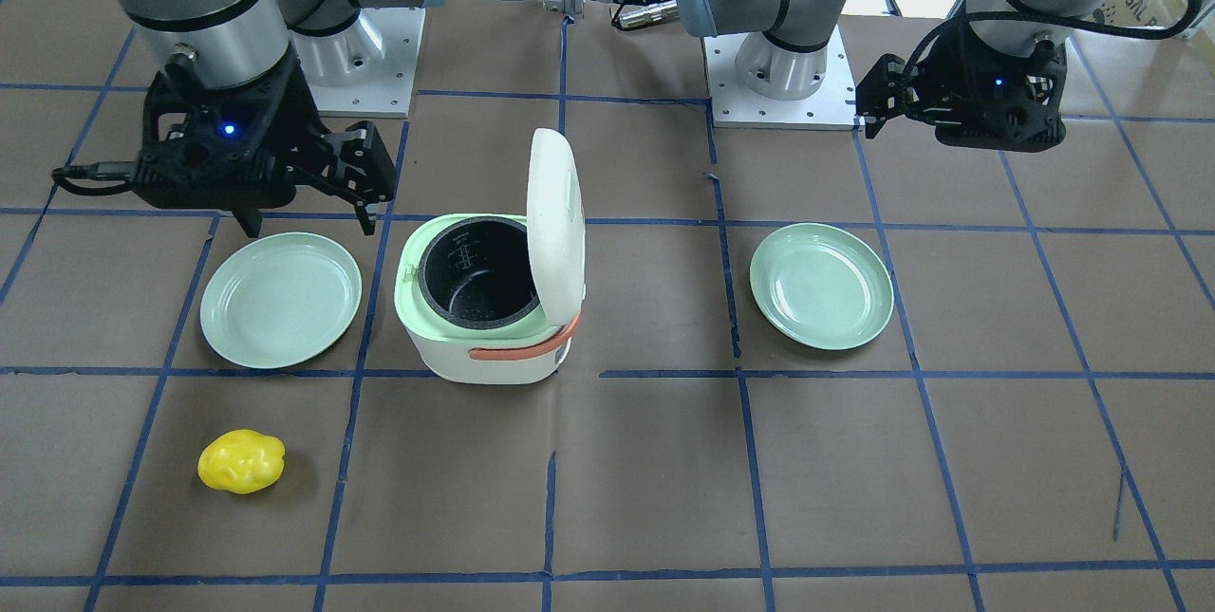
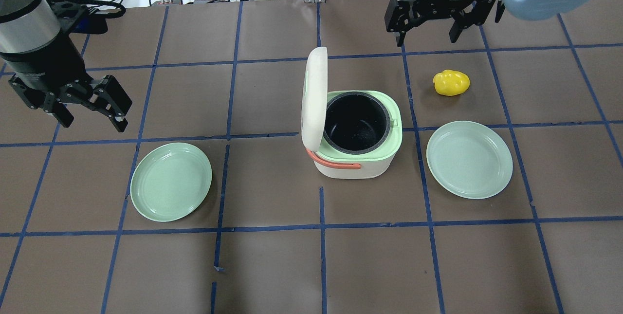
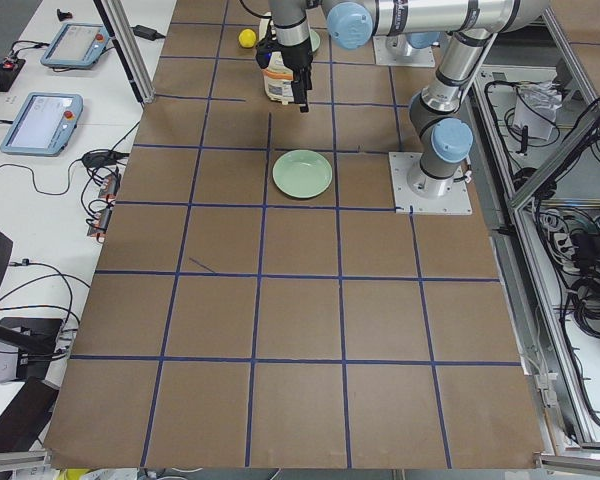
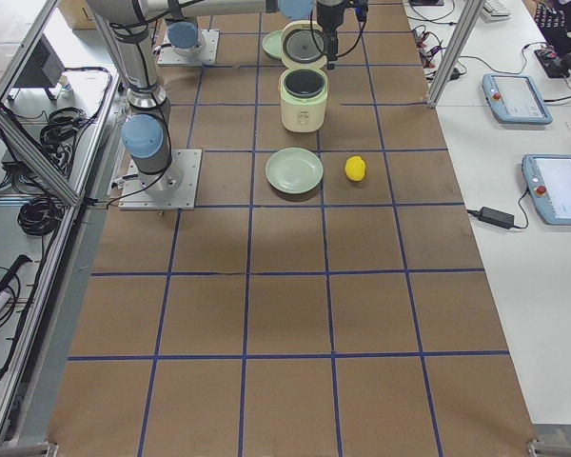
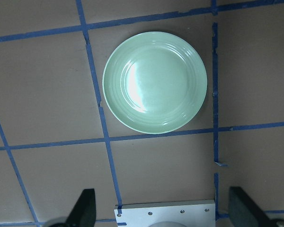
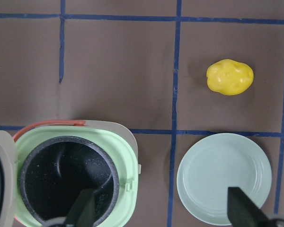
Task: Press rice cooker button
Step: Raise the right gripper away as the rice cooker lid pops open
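Observation:
The rice cooker stands at the table's middle, white body, pale green rim, orange handle. Its lid stands open and upright, and the black inner pot is empty. It also shows in the right wrist view. I cannot make out a button in any view. My left gripper hangs open and empty above the table, far to the left of the cooker. My right gripper hangs open and empty beyond the cooker, at the far right. Both wrist views show the fingers wide apart.
A pale green plate lies left of the cooker, below my left gripper. A second green plate lies right of the cooker. A yellow lumpy object lies beyond that plate. Blue tape lines grid the brown table.

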`<state>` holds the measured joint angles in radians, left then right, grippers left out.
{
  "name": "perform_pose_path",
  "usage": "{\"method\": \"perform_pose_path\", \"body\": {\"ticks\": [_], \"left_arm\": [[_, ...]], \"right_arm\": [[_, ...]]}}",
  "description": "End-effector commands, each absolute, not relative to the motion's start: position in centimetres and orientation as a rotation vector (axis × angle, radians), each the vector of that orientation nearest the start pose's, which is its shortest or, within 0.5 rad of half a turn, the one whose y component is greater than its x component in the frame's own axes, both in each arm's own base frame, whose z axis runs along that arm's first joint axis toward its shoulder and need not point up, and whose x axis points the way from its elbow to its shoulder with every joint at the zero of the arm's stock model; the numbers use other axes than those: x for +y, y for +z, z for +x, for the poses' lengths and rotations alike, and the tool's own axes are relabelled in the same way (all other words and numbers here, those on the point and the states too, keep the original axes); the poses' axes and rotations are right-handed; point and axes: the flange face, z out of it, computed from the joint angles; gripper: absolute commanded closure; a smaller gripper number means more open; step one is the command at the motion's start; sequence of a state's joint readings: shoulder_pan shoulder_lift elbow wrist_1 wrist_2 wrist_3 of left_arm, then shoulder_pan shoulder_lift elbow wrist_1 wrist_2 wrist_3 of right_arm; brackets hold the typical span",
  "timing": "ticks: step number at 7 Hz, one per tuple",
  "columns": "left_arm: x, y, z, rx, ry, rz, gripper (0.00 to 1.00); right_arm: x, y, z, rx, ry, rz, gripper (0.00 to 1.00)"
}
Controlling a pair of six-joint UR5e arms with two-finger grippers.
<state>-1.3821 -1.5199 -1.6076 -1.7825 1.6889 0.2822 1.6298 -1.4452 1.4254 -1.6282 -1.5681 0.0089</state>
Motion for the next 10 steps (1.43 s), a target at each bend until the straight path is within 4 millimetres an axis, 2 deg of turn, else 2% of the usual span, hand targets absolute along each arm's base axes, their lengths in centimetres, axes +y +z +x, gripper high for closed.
{"method": "perform_pose_path", "body": {"ticks": [1,3,4,10], "left_arm": [[-46.4,47.6,-3.5,3.051,0.337,0.161,0.00],[-46.4,47.6,-3.5,3.051,0.337,0.161,0.00],[-46.4,47.6,-3.5,3.051,0.337,0.161,0.00],[-46.4,47.6,-3.5,3.049,0.337,0.161,0.00]], "right_arm": [[-53.3,49.9,14.1,3.130,-0.022,-0.084,0.00],[-51.8,49.0,14.4,3.125,-0.005,-0.089,0.00],[-50.9,49.5,14.4,3.125,-0.029,-0.079,0.00],[-51.0,49.5,14.6,3.125,-0.038,-0.087,0.00]]}}
